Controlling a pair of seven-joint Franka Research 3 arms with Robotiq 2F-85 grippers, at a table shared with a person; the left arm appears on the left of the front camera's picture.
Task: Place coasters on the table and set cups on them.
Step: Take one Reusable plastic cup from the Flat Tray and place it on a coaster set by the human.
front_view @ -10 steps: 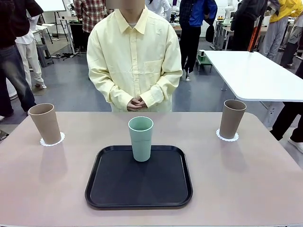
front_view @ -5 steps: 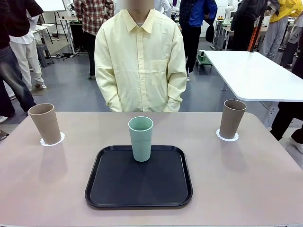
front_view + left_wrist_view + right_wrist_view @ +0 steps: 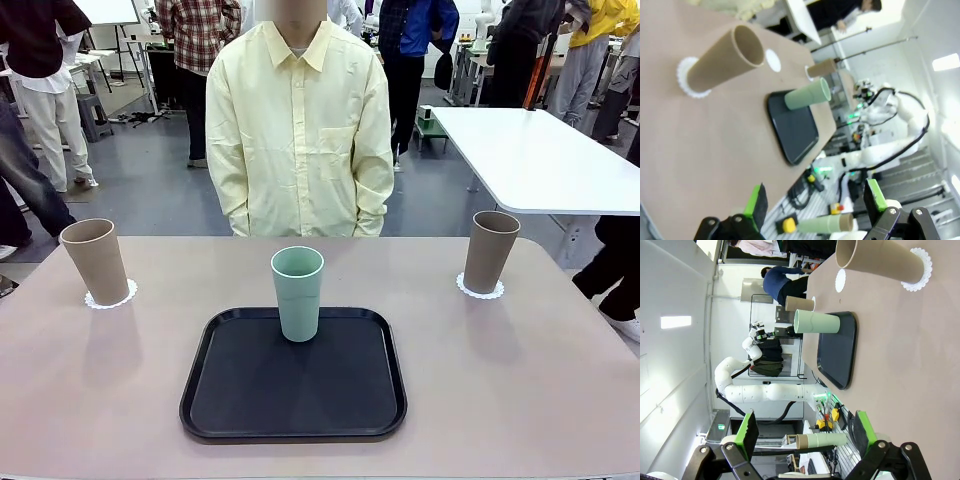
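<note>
Two taupe cups stand on coasters on the beige-pink table: one at the left on its lacy disc, one at the right on its disc. The mint-green cup stands upright on the black tray. A third coaster lies bare on the table beyond the tray. My left gripper hangs open above the table's left end, short of the left cup. My right gripper is open too, short of the right cup.
A person in a pale yellow shirt stands at the far edge, arms down. A white table is at the back right. Other people move about farther off.
The person's clasped hands have dropped out of sight behind the table edge. Cups, coasters and tray have not moved.
</note>
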